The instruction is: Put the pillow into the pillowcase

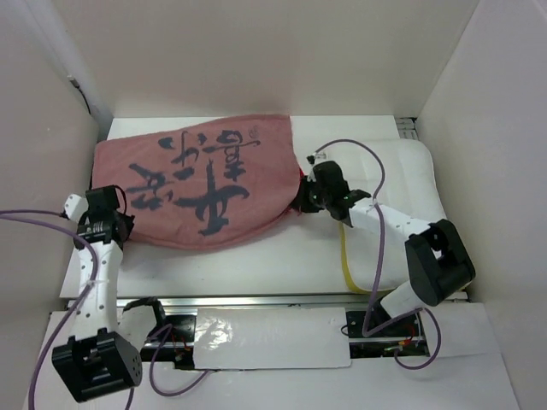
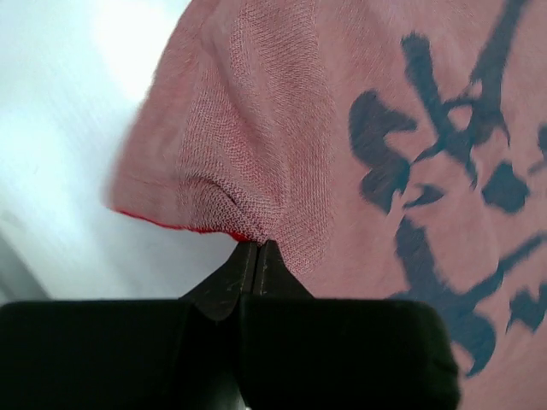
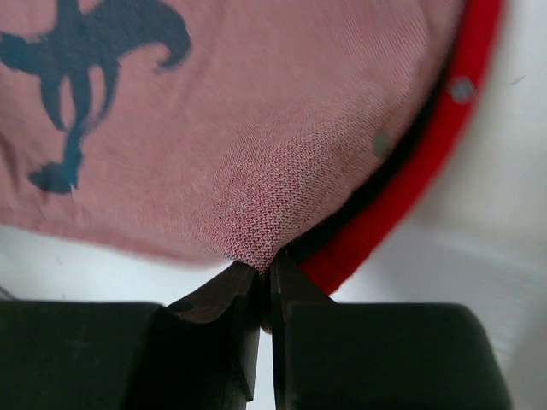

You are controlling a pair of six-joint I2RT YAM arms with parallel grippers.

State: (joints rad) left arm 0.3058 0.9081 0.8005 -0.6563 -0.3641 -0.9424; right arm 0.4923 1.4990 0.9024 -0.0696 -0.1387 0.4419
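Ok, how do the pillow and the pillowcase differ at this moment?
The pillowcase is dusty pink with dark calligraphy; the pillow is plain white with yellow piping. The pillowcase is pinched at both ends, by the left gripper at its near left corner and the right gripper by its red-lined opening; the pillow is ungripped, lying to the right under the right arm. Only the pillow rests on the table; the pillowcase is held up by the grippers.
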